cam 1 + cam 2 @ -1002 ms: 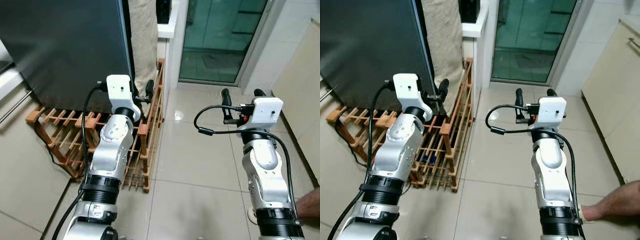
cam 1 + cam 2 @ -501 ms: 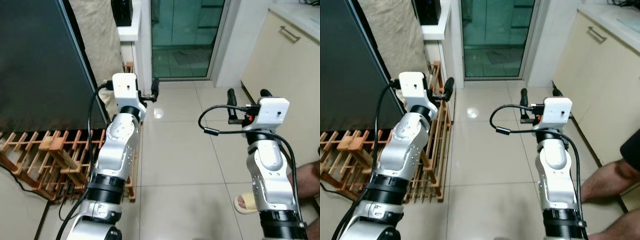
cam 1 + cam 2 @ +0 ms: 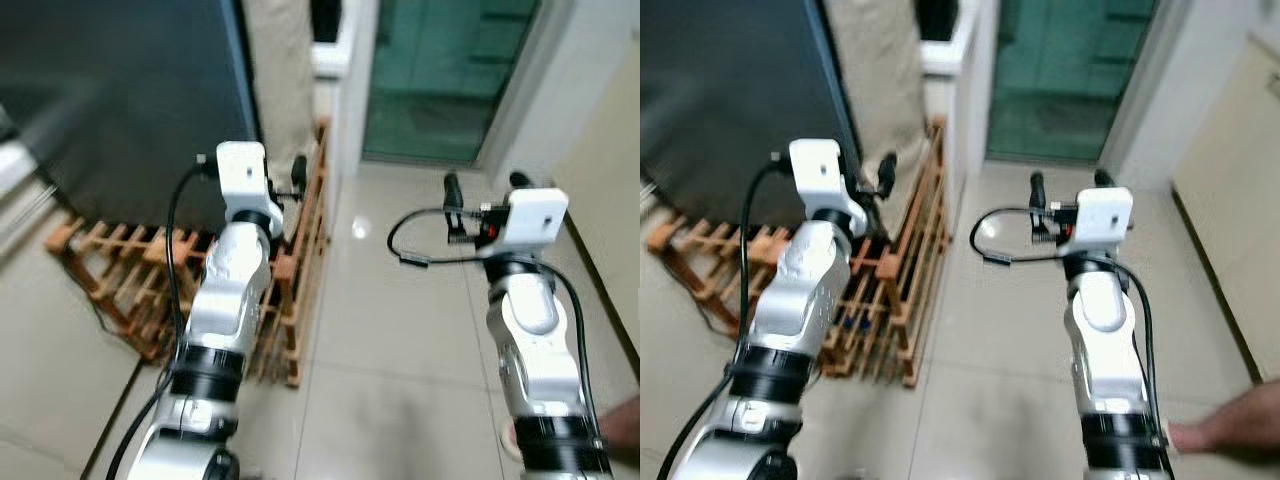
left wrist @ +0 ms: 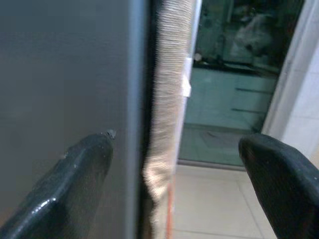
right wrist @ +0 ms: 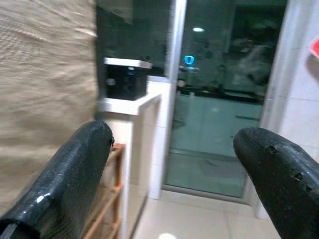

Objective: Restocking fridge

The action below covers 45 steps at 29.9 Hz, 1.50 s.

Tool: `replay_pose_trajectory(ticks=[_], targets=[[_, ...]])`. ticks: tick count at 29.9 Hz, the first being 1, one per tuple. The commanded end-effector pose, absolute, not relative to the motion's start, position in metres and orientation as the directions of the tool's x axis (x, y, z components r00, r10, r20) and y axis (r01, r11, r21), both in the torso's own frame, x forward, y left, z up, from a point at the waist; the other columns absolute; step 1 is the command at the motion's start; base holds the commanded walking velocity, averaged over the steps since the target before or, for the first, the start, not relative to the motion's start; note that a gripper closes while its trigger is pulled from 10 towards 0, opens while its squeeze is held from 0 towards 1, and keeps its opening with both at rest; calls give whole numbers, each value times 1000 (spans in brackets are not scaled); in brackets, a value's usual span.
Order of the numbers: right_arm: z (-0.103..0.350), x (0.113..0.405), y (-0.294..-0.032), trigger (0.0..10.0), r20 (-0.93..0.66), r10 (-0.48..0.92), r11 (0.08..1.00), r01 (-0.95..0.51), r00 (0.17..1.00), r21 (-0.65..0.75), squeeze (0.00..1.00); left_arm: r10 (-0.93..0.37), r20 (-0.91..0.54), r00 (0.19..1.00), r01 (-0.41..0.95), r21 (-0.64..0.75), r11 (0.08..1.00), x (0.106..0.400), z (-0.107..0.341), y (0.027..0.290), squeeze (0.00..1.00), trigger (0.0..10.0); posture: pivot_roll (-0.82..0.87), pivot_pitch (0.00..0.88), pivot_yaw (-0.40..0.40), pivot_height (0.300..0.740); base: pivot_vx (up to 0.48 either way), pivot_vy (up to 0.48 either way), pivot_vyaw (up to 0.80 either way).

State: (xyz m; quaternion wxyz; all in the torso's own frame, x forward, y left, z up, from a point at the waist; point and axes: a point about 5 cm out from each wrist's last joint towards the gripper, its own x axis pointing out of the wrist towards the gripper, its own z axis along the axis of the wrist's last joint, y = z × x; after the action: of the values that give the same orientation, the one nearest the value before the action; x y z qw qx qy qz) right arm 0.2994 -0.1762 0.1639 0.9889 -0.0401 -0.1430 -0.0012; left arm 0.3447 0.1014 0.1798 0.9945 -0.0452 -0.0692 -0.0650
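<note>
Both grippers, left [image 4: 174, 184] and right [image 5: 172, 169], apparently empty.

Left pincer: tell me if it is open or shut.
Open. In the left wrist view the two black fingers stand far apart, with the fridge's dark side and the glass door showing between them, and nothing is held.

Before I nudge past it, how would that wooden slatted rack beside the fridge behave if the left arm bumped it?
The wooden rack looks stiff: thin slats on a frame. Being open lattice, it is probably light and might slide on the glossy tiled floor. The left gripper hangs above its edge, beside the dark fridge.
</note>
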Motion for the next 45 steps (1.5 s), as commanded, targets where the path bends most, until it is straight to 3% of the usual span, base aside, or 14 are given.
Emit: replay_pose_trajectory(ticks=[1,6,12,15,20,24,39,45], targets=[[164,299,-177,10000,283,6,998,14,959,-66,75,-157,156,975,168,-61,984,345,184,95,0,10000,-131,0,32,740,0,0,550],[168,297,-183,10000,311,-45,992,79,949,-97,39,-178,203,963,194,-62,979,342,190,91,0,10000,-140,0,38,740,0,0,0],[237,281,-183,10000,620,-33,967,182,784,-179,27,-48,480,876,109,-101,989,330,243,111,0,10000,-150,0,37,740,0,0,0],[267,277,-192,10000,691,-74,967,222,719,-128,12,-22,598,801,104,-104,989,322,279,112,0,10000,-148,0,32,740,0,0,0],[294,278,-191,10000,747,-72,968,228,661,-109,12,-82,668,740,176,-75,981,316,299,102,0,10000,-147,0,31,740,185,0,0],[313,277,-182,10000,792,-25,970,207,611,-129,12,-46,683,729,158,-102,982,316,305,104,0,10000,-152,0,33,740,461,0,0],[299,289,-178,10000,717,13,982,127,697,-141,12,9,638,770,86,-117,989,322,299,106,0,10000,-146,0,29,740,441,37,0],[291,290,-173,10000,687,47,982,94,725,-166,67,19,639,769,74,-118,990,322,299,106,0,10000,-146,0,27,740,0,0,782]])
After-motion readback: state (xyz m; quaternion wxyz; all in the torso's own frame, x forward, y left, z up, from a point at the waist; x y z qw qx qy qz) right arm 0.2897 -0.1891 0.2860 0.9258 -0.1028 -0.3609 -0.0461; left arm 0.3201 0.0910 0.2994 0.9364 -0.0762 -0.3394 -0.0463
